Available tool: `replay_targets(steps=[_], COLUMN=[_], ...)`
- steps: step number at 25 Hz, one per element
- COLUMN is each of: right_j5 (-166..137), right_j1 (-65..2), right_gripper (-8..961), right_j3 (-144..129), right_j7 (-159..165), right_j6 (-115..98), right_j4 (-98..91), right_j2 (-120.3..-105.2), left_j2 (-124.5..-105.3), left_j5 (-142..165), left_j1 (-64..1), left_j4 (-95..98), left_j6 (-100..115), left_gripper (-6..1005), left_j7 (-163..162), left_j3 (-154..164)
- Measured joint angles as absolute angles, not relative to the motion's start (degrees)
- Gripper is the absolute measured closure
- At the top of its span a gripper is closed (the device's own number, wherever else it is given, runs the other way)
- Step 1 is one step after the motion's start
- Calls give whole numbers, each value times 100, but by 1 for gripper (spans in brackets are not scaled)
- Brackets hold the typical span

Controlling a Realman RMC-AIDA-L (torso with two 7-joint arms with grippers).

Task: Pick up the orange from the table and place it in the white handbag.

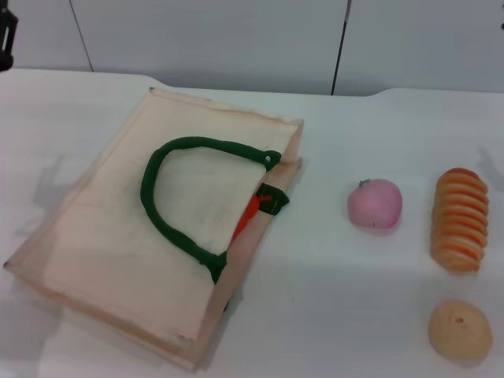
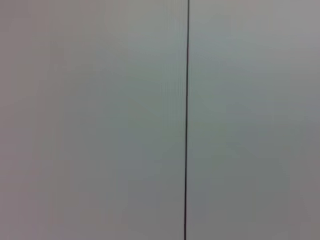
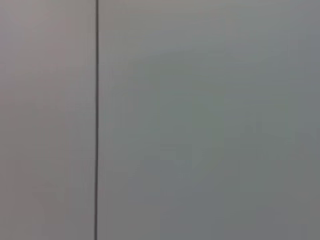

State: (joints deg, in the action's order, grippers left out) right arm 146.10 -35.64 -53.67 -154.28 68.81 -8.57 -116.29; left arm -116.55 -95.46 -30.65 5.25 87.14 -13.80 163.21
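Note:
The white handbag (image 1: 150,236) lies flat on the table (image 1: 331,299), left of centre, with a dark green loop handle (image 1: 169,209) resting on top. At the bag's mouth, beside the handle's end, a thin red strip shows inside; the fabric hides the remainder of it. A dark piece of my left arm (image 1: 5,38) sits at the far upper left edge, raised and away from the bag. My right gripper is out of the head view. Both wrist views show only a grey wall with a dark vertical seam.
To the right of the bag lie a pale pink round fruit (image 1: 375,204), a ridged orange-tan bread piece (image 1: 459,220) and a tan bun (image 1: 460,331). Grey wall panels stand behind the table's far edge.

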Motion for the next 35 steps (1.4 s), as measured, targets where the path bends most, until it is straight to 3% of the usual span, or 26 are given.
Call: replay_targets(steps=[35], right_j5=[14687], right_j1=[-3357], right_gripper=[74], right_j3=[-5053], right_j7=[-15384], right_j6=[6919], right_j4=[-582], right_j2=[-11628], left_j2=[-11665], left_j5=[-9417], left_j1=[-2897], left_j4=[888], left_j6=[8400], left_gripper=[287], left_j7=[-1318], left_j3=[16374])
